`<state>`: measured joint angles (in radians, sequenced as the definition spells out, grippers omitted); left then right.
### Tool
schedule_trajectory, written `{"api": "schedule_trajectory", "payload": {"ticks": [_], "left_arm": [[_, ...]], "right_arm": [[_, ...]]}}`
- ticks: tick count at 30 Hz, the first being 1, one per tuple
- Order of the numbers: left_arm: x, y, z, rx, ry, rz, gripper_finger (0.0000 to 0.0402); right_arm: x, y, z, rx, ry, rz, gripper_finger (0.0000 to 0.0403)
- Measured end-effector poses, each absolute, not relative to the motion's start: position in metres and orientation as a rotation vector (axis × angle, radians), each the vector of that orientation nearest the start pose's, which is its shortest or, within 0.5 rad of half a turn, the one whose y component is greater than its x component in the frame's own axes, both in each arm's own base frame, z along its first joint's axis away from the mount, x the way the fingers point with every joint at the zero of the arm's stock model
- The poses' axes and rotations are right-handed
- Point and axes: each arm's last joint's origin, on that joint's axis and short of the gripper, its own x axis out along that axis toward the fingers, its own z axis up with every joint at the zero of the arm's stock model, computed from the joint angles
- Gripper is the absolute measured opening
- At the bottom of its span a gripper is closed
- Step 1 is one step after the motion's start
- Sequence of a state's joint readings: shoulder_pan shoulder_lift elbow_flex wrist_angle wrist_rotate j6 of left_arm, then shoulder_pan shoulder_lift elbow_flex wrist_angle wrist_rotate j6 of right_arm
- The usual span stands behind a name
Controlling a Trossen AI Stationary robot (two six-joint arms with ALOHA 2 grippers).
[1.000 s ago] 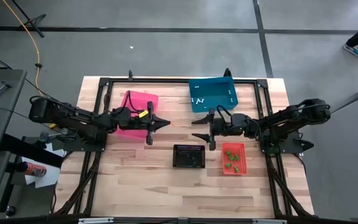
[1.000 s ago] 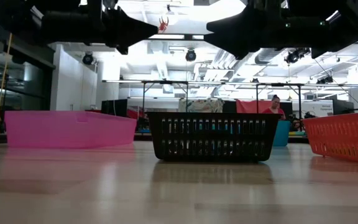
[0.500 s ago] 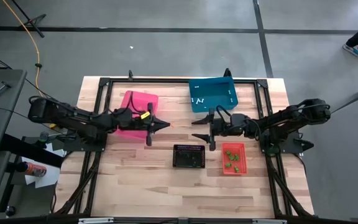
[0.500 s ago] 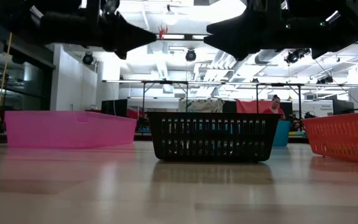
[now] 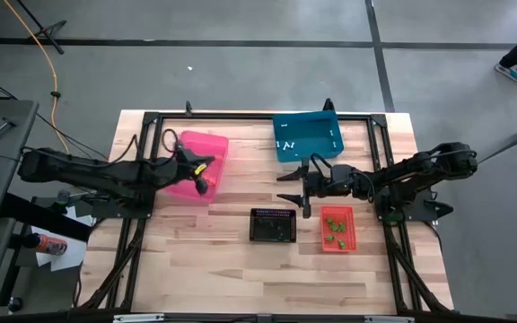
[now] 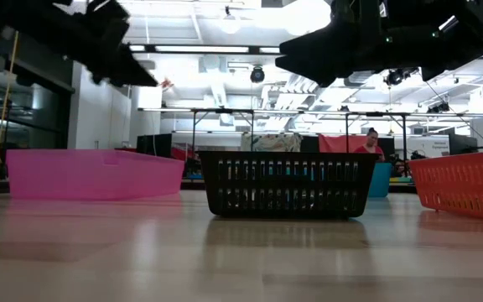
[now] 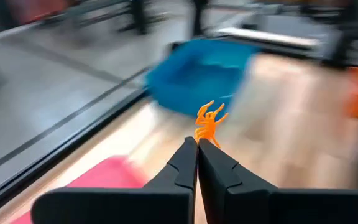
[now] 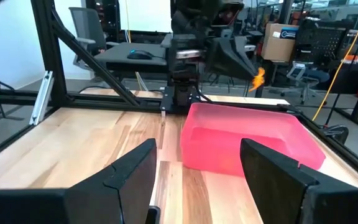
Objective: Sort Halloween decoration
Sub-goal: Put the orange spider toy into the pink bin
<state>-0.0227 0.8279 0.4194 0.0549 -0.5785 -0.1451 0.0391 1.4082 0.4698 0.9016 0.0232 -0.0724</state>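
My left gripper (image 5: pixel 206 178) hangs above the pink bin (image 5: pixel 197 164), shut on a small orange spider-like trinket (image 7: pixel 209 123), which also shows as an orange speck (image 8: pixel 257 78) in the right wrist view. My right gripper (image 5: pixel 293 187) stands open in the air near the table's middle, between the blue bin (image 5: pixel 308 136) and the black basket (image 5: pixel 273 225), with nothing between its fingers. White trinkets (image 5: pixel 285 144) lie in the blue bin and green ones (image 5: pixel 335 229) in the red bin (image 5: pixel 337 230). My left gripper pinches the orange trinket by its lower end (image 7: pixel 205 138) between the tips of its two fingers. The rest of the trinket sticks out past the fingertips. It is lifted clear, above the pink bin.
The four bins stand inside a black frame (image 5: pixel 151 121) that rims the wooden table (image 5: pixel 196 269). The near third of the table is bare wood. A person (image 6: pixel 371 141) sits in the room far behind the table.
My left gripper has drawn back toward the table's left edge, from beyond the pink bin's right rim to above that bin, and has swung round and tipped. It has stayed shut on the orange trinket. My right gripper has kept still.
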Motion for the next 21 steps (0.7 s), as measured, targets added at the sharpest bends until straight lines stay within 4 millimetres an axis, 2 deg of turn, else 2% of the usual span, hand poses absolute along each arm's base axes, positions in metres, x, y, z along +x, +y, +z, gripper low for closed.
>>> {"api": "schedule_trajectory", "payload": {"ticks": [4,8,16,21], "left_arm": [[0.159,0.015,0.219,-0.066,0.347,0.777,0.0000],[0.151,0.018,0.213,-0.074,0.382,0.910,0.0000],[0.140,0.020,0.203,-0.112,0.399,1.064,0.0000],[0.132,0.024,0.195,-0.196,0.436,1.130,0.0000]], "right_arm": [[0.267,0.010,0.198,-0.058,0.036,0.017,0.0226],[0.267,0.010,0.198,-0.059,0.036,0.017,0.0226],[0.267,0.010,0.198,-0.061,0.036,0.017,0.0226],[0.267,0.010,0.198,-0.061,0.036,0.017,0.0226]]}}
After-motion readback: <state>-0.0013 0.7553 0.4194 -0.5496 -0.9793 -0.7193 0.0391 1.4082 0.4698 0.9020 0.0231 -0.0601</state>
